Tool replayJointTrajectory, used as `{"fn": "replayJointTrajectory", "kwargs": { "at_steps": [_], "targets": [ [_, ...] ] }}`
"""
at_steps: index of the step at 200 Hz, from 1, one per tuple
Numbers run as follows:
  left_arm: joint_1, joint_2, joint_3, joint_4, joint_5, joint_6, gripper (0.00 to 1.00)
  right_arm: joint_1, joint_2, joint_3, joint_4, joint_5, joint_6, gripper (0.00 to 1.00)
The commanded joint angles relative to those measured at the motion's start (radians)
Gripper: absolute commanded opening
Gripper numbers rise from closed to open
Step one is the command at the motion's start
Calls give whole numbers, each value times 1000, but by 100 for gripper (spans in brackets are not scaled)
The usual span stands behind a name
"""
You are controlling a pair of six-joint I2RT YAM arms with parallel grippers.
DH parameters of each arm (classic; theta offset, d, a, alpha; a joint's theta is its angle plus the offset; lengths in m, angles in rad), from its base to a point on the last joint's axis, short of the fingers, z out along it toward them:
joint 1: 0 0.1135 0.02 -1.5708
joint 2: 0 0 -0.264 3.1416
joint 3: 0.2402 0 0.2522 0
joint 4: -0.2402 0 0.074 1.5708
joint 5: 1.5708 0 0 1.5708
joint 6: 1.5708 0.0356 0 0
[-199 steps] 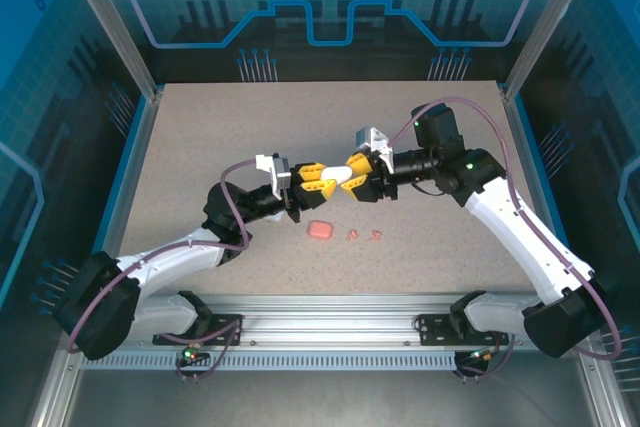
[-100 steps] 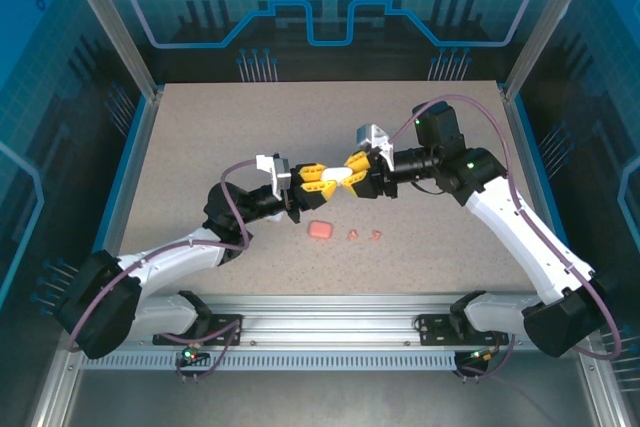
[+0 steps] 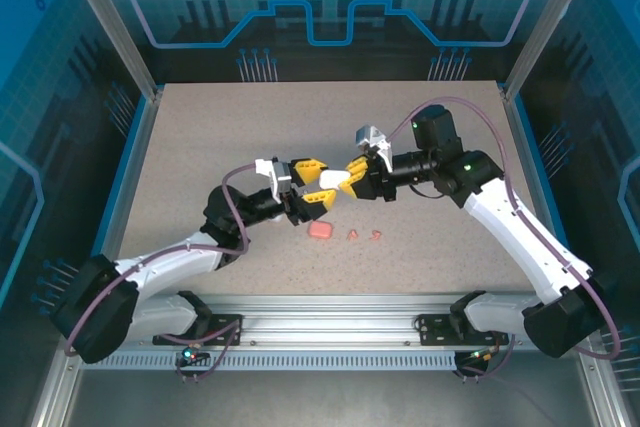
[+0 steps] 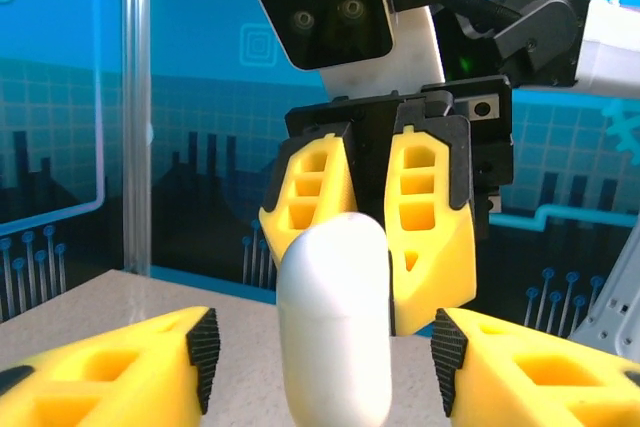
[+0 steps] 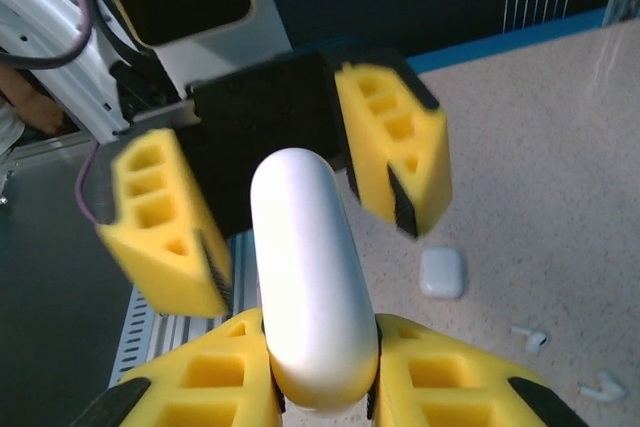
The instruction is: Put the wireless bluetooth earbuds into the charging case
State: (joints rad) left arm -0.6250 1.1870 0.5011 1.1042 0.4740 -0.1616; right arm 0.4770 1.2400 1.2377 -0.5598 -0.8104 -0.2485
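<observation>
A white, pill-shaped charging case (image 3: 333, 179) hangs in the air above the table's middle. My right gripper (image 3: 347, 175) is shut on one end of it; in the right wrist view the case (image 5: 305, 267) stands up out of the closed yellow jaws (image 5: 318, 372). My left gripper (image 3: 312, 187) is open, and its black pads (image 4: 203, 357) stand apart on either side of the case (image 4: 333, 332) without touching it. Two salmon-pink earbuds (image 3: 351, 235) (image 3: 375, 236) lie on the table below.
A small pink case (image 3: 320, 231) lies shut on the tabletop, left of the two earbuds; the right wrist view shows it pale (image 5: 441, 273). The speckled table (image 3: 200, 147) is walled by blue panels and a metal rail along the near edge.
My left gripper has opened and let go of the white case. My right gripper has closed on the case and now holds it alone.
</observation>
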Motion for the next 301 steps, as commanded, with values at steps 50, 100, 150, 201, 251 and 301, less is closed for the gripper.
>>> {"fn": "replayJointTrajectory", "kwargs": {
  "at_steps": [50,100,150,201,251,301],
  "targets": [
    [-4,-206,-48,-202,-156,170,94,-70,24,-152,-24,146,140,18],
    [-4,-343,-70,-360,-396,237,99,-104,202,-221,-39,262,224,17],
    [-4,-411,-89,-474,-499,225,99,-136,424,-204,-16,271,291,18],
    [-4,-449,-90,-547,-521,233,99,-149,572,-141,-51,243,289,18],
    [-3,-452,-90,-566,-540,235,99,-162,618,-131,-60,278,297,32],
    [-4,-461,-90,-610,-572,208,99,-172,587,-130,-62,371,309,51]
  ]
}}
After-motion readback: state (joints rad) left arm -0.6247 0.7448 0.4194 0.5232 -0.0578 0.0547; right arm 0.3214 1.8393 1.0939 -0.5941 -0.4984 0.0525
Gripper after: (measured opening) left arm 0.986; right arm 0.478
